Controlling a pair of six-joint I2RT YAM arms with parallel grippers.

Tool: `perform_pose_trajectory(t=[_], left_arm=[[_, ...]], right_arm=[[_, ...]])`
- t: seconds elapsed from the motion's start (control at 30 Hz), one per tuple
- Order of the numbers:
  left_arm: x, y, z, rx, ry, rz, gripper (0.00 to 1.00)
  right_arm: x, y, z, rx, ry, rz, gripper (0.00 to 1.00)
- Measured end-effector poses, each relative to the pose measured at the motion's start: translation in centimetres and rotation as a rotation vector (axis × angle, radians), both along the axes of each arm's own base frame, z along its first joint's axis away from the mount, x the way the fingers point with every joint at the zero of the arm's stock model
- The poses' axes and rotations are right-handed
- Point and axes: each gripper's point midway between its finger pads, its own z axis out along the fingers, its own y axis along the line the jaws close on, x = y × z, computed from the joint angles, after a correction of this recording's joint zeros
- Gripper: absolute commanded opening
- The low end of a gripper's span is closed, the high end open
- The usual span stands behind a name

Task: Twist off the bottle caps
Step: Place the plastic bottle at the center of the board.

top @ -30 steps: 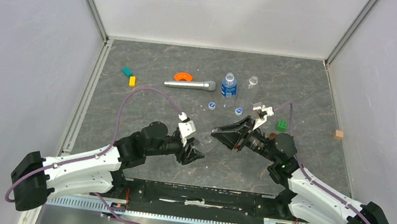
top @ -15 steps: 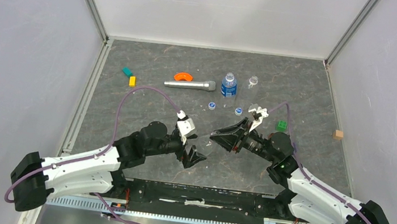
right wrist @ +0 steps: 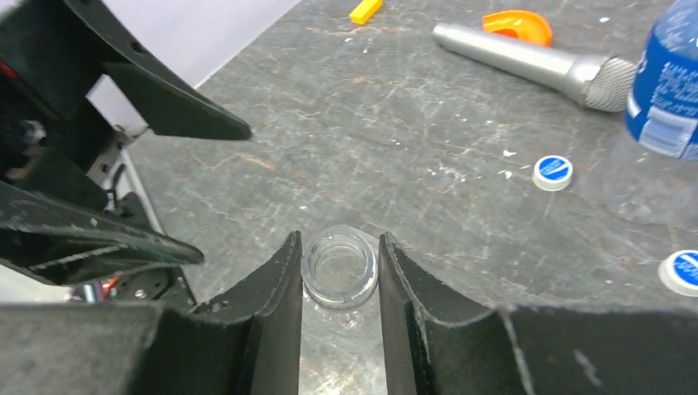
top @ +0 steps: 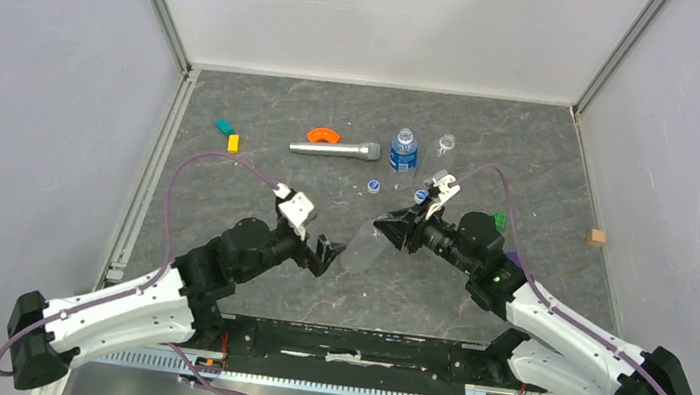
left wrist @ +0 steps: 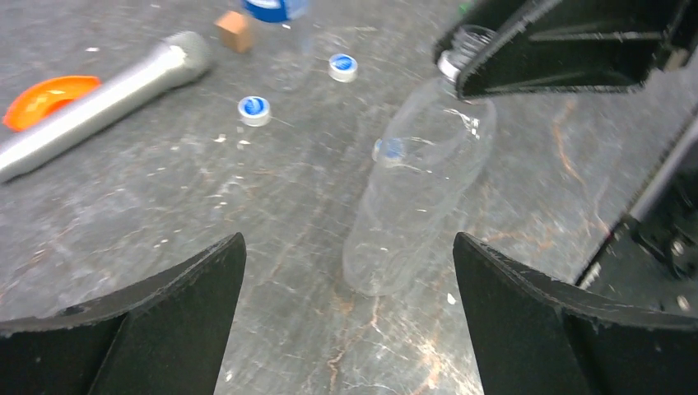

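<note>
My right gripper (right wrist: 339, 243) is shut on the neck of a clear unlabelled bottle (left wrist: 420, 189), whose open mouth (right wrist: 339, 267) carries no cap. The bottle slants down to the table between the arms (top: 366, 245). My left gripper (left wrist: 347, 247) stands wide open and empty, just short of the bottle's base (top: 329, 252). Two bottle caps (top: 375, 185) (top: 420, 195), white with blue tops, lie loose on the table beyond. A small blue-and-white spot shows through the held bottle's wall; whether it is a cap I cannot tell. A blue-labelled bottle (top: 403, 150) and a small clear one (top: 446, 144) stand further back.
A silver microphone-like cylinder (top: 337, 148) and an orange curved piece (top: 321, 135) lie at the back. Teal (top: 225, 127) and yellow (top: 233, 143) blocks sit at the left, a green block (top: 498, 219) behind my right arm, and a wooden cube (top: 597, 237) far right.
My left gripper has opened wide and drawn back leftward from the bottle. My right gripper, still holding the bottle's neck, has shifted a little lower.
</note>
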Motion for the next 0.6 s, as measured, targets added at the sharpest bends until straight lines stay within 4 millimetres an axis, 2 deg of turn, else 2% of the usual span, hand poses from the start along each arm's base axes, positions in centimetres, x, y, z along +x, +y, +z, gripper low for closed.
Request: perform_pose_trajectory(t=[0.1, 0.2, 0.37, 0.6], left_arm=[[0.8, 1.7, 0.9, -0.033, -0.022, 0.101, 1.00], [1.3, 3.0, 0.8, -0.040, -0.025, 0.173, 1.00], [1.8, 4.1, -1.0, 0.002, 0.004, 0.242, 1.00], [1.8, 4.3, -3.3, 0.076, 0.052, 0.259, 1.00]], right_arm=[[0.9, 0.0, 0.2, -0.056, -0.041, -0.041, 0.00], [1.8, -0.1, 0.2, -0.111, -0.087, -0.086, 0.00], [3.0, -0.2, 0.1, -0.177, -0.131, -0.151, 0.00], [4.5, 0.2, 0.1, -0.211, -0.146, -0.201, 0.02]])
